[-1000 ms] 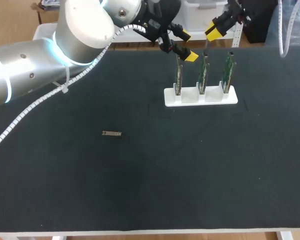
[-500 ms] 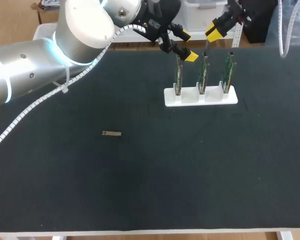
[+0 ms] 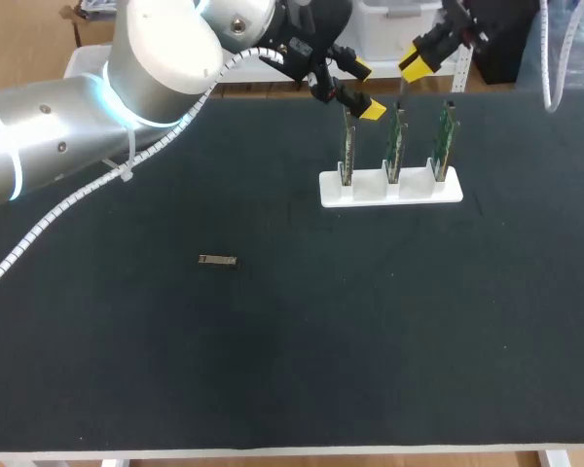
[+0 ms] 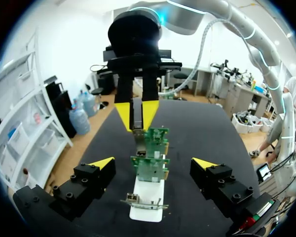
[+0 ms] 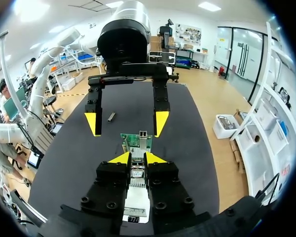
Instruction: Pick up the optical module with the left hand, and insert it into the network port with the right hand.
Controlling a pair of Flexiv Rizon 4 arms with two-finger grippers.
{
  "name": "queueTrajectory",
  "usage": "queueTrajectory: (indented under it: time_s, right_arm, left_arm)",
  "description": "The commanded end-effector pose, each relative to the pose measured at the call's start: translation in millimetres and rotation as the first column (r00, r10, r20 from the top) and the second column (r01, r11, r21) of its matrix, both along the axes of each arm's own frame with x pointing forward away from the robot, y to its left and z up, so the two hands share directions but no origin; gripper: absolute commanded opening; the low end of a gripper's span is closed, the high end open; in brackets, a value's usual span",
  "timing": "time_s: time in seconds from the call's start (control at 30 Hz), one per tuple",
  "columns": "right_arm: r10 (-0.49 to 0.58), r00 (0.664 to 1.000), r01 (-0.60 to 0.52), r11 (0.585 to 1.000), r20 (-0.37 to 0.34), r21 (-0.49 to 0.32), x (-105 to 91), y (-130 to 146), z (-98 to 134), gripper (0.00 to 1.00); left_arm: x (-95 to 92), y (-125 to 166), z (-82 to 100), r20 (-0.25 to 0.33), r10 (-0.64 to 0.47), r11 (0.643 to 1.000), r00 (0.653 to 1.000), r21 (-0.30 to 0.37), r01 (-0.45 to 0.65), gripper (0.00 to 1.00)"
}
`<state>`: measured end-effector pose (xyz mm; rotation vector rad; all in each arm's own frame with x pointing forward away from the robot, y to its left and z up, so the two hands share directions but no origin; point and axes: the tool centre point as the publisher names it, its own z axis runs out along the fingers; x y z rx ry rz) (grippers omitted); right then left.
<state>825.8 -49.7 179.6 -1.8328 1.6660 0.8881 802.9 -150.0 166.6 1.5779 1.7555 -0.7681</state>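
Note:
A small silver optical module lies loose on the black table, left of centre, far from both grippers; it also shows as the module on the mat in the right wrist view. A white holder carries three upright green boards with network ports. My left gripper hangs open above the left end of the row, its fingers either side of the boards. My right gripper hovers over the middle of the row, shut on a second silver module, just short of the nearest board.
The black mat covers the whole table. The holder stands at the back right, and my left arm crosses the back left corner. The two grippers face each other across the row of boards.

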Motion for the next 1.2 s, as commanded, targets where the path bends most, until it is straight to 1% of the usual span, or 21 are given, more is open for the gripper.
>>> queueTrajectory:
  time_s: [0.03,0.5,0.93,1.2]
  right_arm:
    - [0.219,0.956,-0.221,0.975,-0.197,0.012,6.7,-0.5,0.4,0.0]
    - [0.219,0.955,-0.222,0.975,-0.201,0.007,2.6,-0.9,-2.1,0.0]
    - [0.215,0.959,-0.217,0.976,-0.187,0.005,10.4,0.5,0.6,0.0]
    - [0.214,0.958,-0.217,0.976,-0.189,0.005,9.9,-0.9,-1.1,0.0]
  left_arm:
    - [1.4,-0.8,0.7,-0.003,-0.001,1.0,1.0,0.005,0.001,1.0]
    - [1.4,-0.8,0.7,-0.003,-0.001,1.0,1.0,0.005,0.001,1.0]
    - [1.4,-0.8,0.7,-0.003,-0.001,1.0,1.0,0.005,0.001,1.0]
    - [1.4,-0.8,0.7,-0.003,-0.001,1.0,1.0,0.005,0.001,1.0]
